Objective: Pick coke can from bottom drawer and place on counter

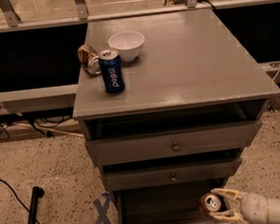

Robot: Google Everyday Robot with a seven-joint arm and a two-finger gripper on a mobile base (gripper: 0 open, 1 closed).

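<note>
Gripper [214,205] is seen at lower right, clamped on the coke can [209,202], held at the right edge of the open bottom drawer [159,206], below the counter [184,60].

Grey counter [185,65] bearing Pepsi can [111,71], white bowl [126,45] behind-right of it, crushed can [89,58] behind-left, gripper [216,206] clasping coke can [209,202] well below-right.
</note>
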